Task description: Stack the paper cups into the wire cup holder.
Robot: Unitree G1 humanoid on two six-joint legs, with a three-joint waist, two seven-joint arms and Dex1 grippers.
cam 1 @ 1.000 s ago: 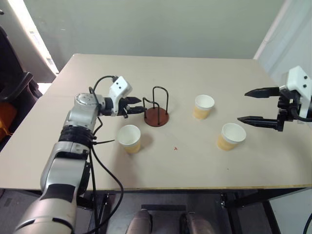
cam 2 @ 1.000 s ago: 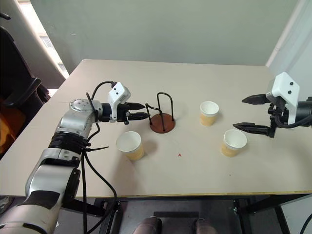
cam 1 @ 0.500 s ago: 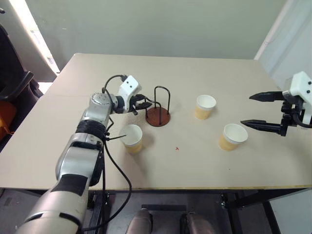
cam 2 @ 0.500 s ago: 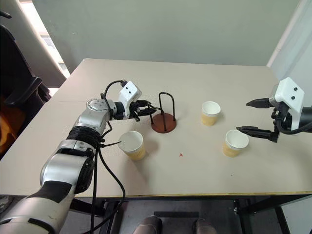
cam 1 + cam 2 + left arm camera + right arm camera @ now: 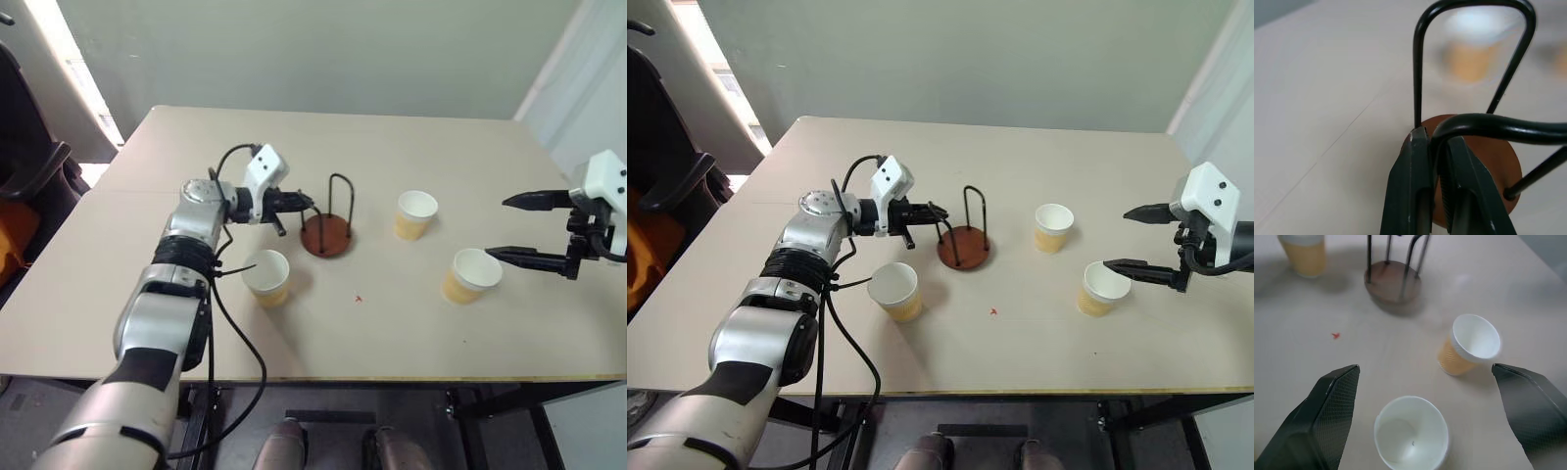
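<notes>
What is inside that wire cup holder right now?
No cup is inside the wire cup holder: its reddish disc base shows bare between the black loops. The left hand is shut on one loop. All three paper cups stand outside on the table.

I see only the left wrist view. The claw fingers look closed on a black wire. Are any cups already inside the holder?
Observer: No. The wire cup holder holds no cup; only its reddish-brown base and wire loops are there.
Operator: Where are the paper cups, then?
Observer: All three stand upright on the table: one cup near the left arm, a middle cup beyond the holder, and a third cup on the right side.
Operator: And the right claw, is it holding something?
Observer: No. The right claw is wide open and holds nothing, with the third cup just below and in front of its fingers, while the left claw is shut on the holder's wire loop.
</notes>
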